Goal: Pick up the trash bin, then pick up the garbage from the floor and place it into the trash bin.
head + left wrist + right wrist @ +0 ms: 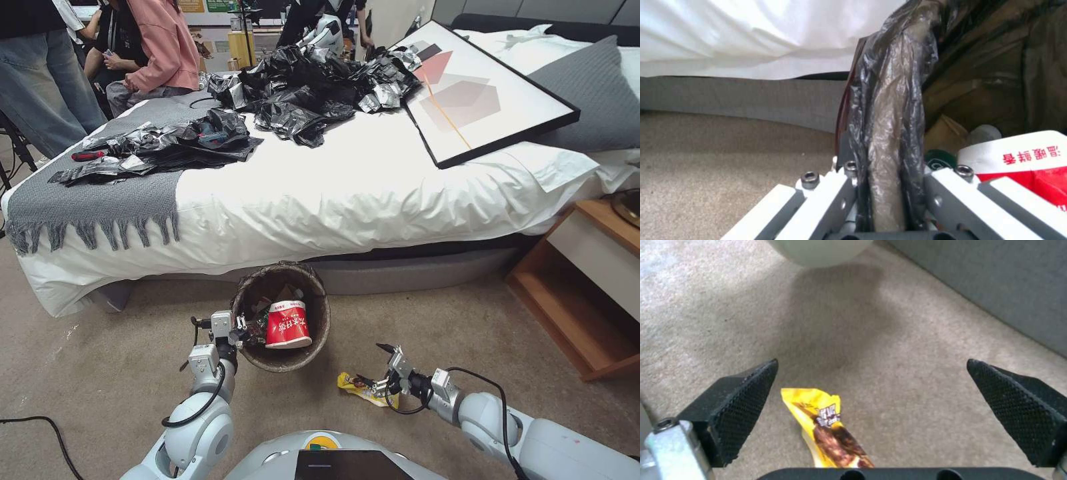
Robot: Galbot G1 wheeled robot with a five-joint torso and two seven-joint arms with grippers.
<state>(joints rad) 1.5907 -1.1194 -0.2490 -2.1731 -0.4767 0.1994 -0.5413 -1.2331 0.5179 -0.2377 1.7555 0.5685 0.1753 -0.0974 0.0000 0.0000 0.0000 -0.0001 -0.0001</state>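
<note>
Beside the bed, the left gripper clamps the trash bin rim, while the right gripper, fingers wide apart, straddles a yellow wrapper on the floor.

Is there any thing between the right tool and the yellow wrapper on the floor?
Nothing visible. The right tool is open just above the yellow wrapper, which lies on bare carpet between its fingers. The left tool grips the bin rim nearby.
</note>
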